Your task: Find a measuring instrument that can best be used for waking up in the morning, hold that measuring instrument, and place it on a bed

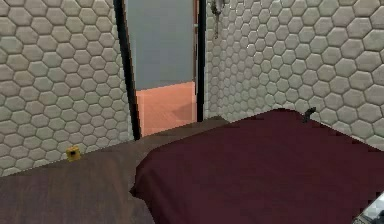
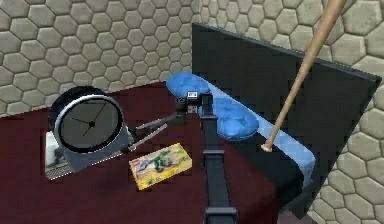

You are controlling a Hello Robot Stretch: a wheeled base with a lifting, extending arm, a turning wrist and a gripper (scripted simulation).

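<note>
Looking out along the arm side view, I have the bed (image 2: pixel 120 205) as my landmark, its dark maroon cover spread across the lower part of the picture. The round alarm clock (image 2: pixel 88 125), dark-faced with a pale metal rim and thin hands, stands on that cover toward the bed's foot end, and a flat white thing (image 2: pixel 50 150) lies at its base. The dark square arm (image 2: pixel 212 165) reaches out over the bed, and the gripper (image 2: pixel 142 133) points its two thin fingers at the clock's side. The clock sits right behind those tips on the cover, so I cannot tell how the fingers are set, nor whether they have hold of anything. A flat yellow-and-green box (image 2: pixel 160 165) lies on the cover just beside the arm, between it and the clock. At the head of the bed a crumpled blue pillow (image 2: pixel 225 112) lies along the black headboard (image 2: pixel 270 65), and a pale wooden baseball bat (image 2: pixel 303 75) leans there, its handle end down by the pillow. Pale hexagon-tiled wall (image 2: pixel 90 40) stands beyond the bed. In the forward view, past the bed's far side, there is a dark-framed doorway (image 1: pixel 160 50) with orange floor (image 1: pixel 165 108) beyond it, and a small yellow thing (image 1: pixel 72 152) sits by the wall, left of the doorway.
</note>
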